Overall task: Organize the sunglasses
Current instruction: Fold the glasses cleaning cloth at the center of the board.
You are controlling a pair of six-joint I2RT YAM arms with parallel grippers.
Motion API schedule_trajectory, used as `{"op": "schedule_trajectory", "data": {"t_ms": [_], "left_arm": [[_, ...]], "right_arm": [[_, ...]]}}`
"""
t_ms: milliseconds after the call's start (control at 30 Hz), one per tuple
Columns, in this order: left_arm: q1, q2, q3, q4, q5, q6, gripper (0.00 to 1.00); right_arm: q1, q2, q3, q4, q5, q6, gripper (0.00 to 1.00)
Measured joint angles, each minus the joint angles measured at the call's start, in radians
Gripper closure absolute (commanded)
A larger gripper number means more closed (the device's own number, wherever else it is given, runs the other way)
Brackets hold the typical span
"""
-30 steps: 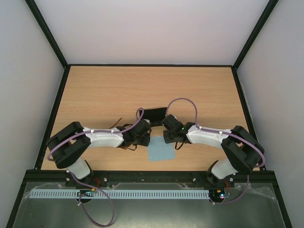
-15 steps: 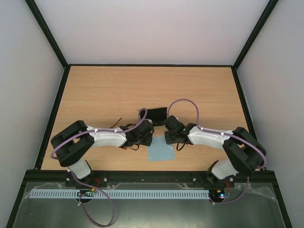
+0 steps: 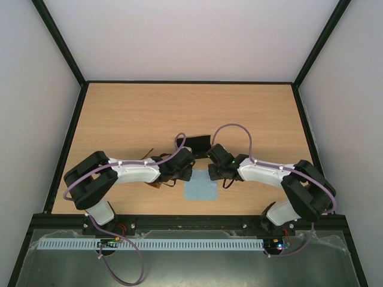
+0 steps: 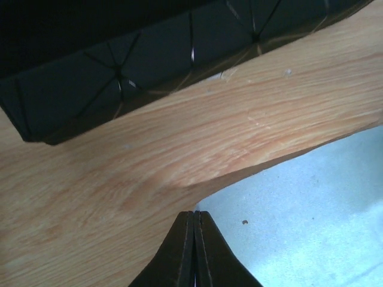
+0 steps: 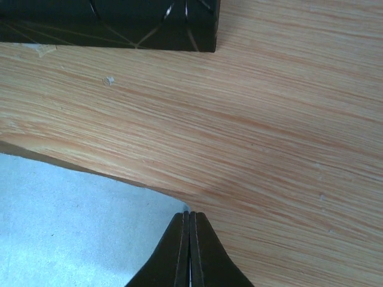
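Light blue square cloth point(image 4: 299, 209) sits nipped in the closed left claw point(image 4: 194, 216) and right claw point(image 5: 189, 216); best lifted evenly, black rectangular case point(image 4: 149, 54) just ahead.

left arm point(image 3: 128, 173), right arm point(image 3: 263, 172) angled inward, blue cloth point(image 3: 200, 190) between, black case point(image 3: 197, 143) beyond

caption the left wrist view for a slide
left hand shut on a corner of the light blue square cloth, black rectangular case beyond

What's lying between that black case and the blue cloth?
Nothing. Only bare wooden table separates the black case from the blue cloth. Both wrist views show this strip plainly.
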Motion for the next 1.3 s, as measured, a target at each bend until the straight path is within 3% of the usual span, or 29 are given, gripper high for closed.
{"op": "schedule_trajectory", "data": {"t_ms": [533,1300], "left_arm": [[0.019,-0.095,-0.029,0.024,0.005,0.022,0.98],[-0.038,-0.167,-0.117,0.061,0.016,-0.005,0.98]], "right_arm": [[-0.006,-0.074,0.024,0.001,-0.054,-0.014,0.99],[-0.003,-0.185,-0.076,0.008,-0.123,-0.011,0.99]]}}
